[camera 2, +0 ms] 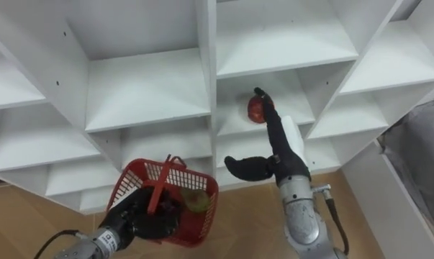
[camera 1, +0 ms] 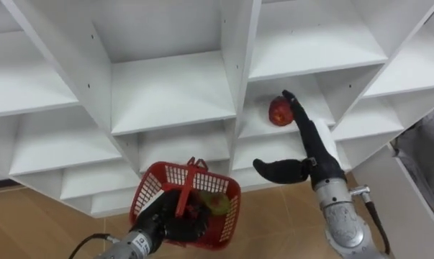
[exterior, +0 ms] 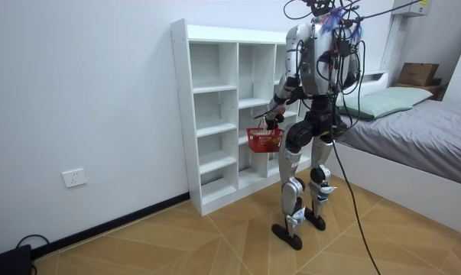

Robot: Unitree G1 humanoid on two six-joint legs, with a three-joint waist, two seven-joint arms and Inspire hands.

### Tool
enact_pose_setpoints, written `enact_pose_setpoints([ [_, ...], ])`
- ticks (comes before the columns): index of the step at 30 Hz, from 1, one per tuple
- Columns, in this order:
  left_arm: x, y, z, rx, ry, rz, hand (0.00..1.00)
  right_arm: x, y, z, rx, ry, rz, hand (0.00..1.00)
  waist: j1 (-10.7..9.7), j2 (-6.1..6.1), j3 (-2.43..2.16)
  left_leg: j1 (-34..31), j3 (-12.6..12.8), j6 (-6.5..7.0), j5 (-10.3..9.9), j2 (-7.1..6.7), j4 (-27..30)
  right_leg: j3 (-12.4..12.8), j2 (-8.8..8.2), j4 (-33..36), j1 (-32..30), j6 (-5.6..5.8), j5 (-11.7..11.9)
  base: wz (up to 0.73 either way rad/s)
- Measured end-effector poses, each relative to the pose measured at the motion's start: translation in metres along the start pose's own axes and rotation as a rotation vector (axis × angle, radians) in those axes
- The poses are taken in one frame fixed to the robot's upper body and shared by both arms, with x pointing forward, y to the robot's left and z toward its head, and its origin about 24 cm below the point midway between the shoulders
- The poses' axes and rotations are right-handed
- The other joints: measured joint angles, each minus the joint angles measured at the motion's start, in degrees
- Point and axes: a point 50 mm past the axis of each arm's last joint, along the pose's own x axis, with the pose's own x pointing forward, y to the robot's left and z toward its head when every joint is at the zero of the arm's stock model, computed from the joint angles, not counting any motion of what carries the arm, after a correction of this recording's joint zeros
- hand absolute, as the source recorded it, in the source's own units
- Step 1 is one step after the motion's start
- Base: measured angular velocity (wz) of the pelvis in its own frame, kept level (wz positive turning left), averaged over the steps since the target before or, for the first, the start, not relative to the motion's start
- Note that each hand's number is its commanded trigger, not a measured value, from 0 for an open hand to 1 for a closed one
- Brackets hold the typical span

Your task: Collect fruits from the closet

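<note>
Apple [camera 1: 278,111] sits near the front edge of a closet shelf [camera 1: 256,129], the right hand [camera 1: 312,147] touching it with straight fingers, thumb apart. Left hand [camera 1: 175,223] has its fingers clamped on the handle of the basket [camera 1: 229,216], with fruit [camera 1: 215,203] inside.

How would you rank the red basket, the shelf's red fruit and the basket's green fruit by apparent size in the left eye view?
Largest: red basket.
Unranked: red fruit and green fruit look alike, and the green one sits nearer, partly hidden.
</note>
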Motion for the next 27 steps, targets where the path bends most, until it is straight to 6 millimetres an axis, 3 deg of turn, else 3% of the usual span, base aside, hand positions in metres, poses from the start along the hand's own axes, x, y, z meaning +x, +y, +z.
enact_pose_setpoints([
  [7,-0.001,0.002,0.000,-0.007,0.000,0.022,1.00,-0.004,-0.011,-0.008,0.013,0.037,-0.064,0.00,-0.08,-0.49,0.40,1.47,-0.02,-0.08,-0.16,0.02,-0.11,0.04,0.04,-0.01,1.47,0.06,-0.27,0.00],
  [19,-0.003,0.005,-0.001,0.009,0.008,0.023,1.00,-0.005,-0.025,-0.020,0.113,0.098,-0.130,0.00,-0.08,-0.56,0.37,0.59,-0.86,-0.08,-0.18,0.08,-0.10,-1.12,-0.02,-0.85,1.44,0.03,-0.25,0.03],
  [27,-0.005,0.009,-0.003,0.027,0.017,0.031,1.00,0.009,-0.036,-0.022,0.068,0.101,-0.163,0.00,0.54,-1.15,0.30,0.06,-0.88,-0.09,-0.18,0.11,0.17,-1.12,-0.03,-0.85,0.99,-0.02,-0.28,0.00],
])
